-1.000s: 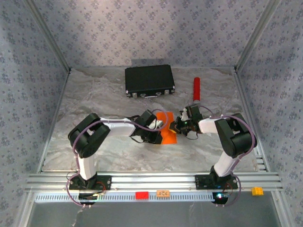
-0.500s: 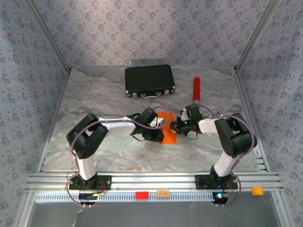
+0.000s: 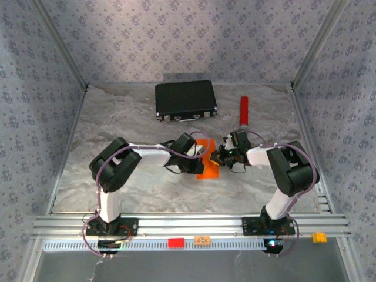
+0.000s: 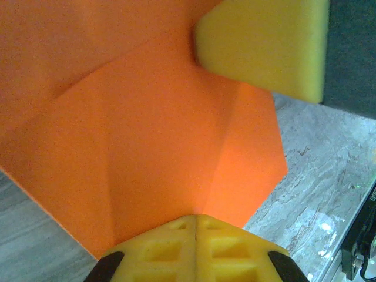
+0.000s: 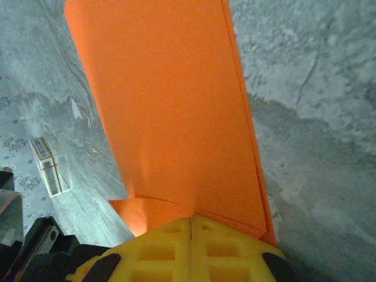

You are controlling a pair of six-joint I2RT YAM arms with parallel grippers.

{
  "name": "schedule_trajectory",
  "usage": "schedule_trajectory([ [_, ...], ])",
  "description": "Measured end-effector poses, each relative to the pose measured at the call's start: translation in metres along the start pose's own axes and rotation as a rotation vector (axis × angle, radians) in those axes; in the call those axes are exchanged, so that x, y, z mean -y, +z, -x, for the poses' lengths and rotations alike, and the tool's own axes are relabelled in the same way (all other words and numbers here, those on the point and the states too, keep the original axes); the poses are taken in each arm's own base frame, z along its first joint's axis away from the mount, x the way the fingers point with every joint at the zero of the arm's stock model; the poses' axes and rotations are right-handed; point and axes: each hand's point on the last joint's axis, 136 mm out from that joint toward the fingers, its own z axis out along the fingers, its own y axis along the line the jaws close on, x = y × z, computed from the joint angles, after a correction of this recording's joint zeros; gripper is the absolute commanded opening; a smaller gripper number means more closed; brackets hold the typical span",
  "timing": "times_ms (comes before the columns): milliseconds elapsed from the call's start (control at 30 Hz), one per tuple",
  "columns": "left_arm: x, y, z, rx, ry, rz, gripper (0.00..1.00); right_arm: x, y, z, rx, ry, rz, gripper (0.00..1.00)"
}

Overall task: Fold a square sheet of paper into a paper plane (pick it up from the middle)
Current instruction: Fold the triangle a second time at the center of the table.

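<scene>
Paper (image 3: 208,170) between left hand (image 3: 200,157), right hand (image 3: 217,157)

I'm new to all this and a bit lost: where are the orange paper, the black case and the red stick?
orange paper (image 3: 209,169), top view, lower half
black case (image 3: 185,98), top view, lid centre
red stick (image 3: 243,110), top view, middle

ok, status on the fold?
Both shut on orange paper: left claw, right claw. Paper creased, no dart yet. Behind, apart: black case, red cylinder.

Pale blue floral-patterned walls (image 3: 176,35), grey marbled tabletop (image 3: 117,117), aluminium rail (image 3: 188,223) along near edge
</scene>
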Motion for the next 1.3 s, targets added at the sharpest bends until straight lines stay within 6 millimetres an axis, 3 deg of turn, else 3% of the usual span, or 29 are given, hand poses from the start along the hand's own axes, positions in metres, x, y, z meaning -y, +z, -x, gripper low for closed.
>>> schedule_trajectory([
  [267,0.000,0.000,0.000,0.001,-0.002,-0.013,0.00,-0.022,0.000,-0.021,-0.039,-0.061,0.017,0.05],
  [467,0.000,0.000,0.000,0.001,-0.002,-0.013,0.00,-0.006,0.013,-0.039,-0.089,-0.048,-0.016,0.05],
  [633,0.001,0.000,0.001,0.004,0.000,-0.014,0.00,-0.004,0.010,-0.033,-0.078,-0.033,-0.003,0.05],
  [1300,0.001,0.000,0.002,0.011,0.004,-0.014,0.00,0.017,-0.011,0.024,0.044,0.065,0.011,0.05],
])
